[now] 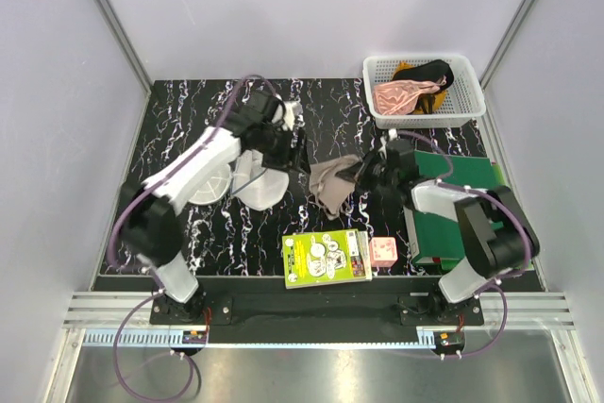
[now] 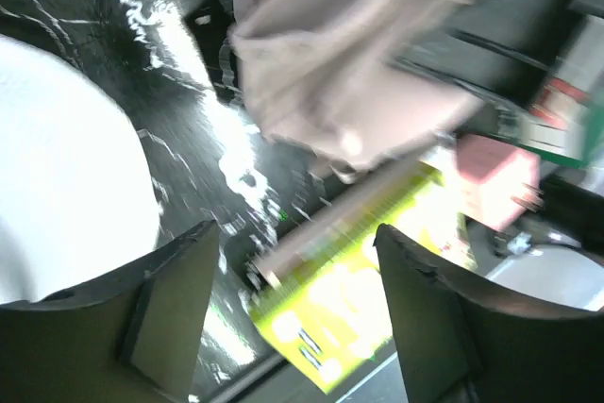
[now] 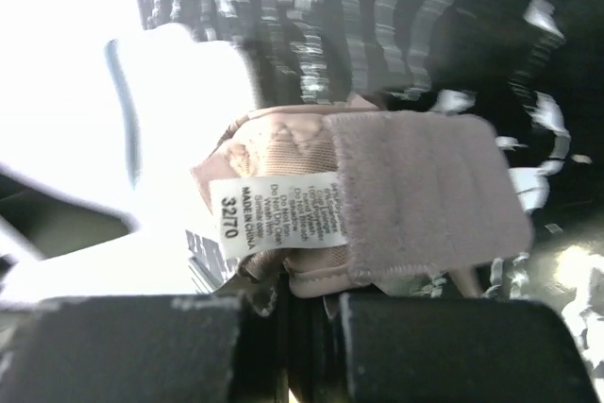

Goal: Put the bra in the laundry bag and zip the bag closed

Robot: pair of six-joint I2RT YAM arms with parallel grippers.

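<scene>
- One beige-tan soft bra (image 1: 330,186) sits mid-tabletop, bunched, just right of the one white round mesh laundry bag (image 1: 253,184) and outside it.
- From above, the bra shows no clear long axis. Its band end points right, into the right pincer (image 1: 362,173).
- In the right wrist view, the hook-closure tab and a white size label lie across the frame, and the right pincer (image 3: 302,307) is clamped on that band end.
- I cannot tell whether the bra rests on the black marbled tabletop (image 1: 189,106).
- The left pincer (image 1: 281,146) is above the gap between the bag and the bra, its jaws spread, holding nothing.
- One white lattice basket (image 1: 469,106) at the far right holds several garments.
- One green booklet (image 1: 326,258) and one small pink box (image 1: 382,251) lie at the near edge.
</scene>
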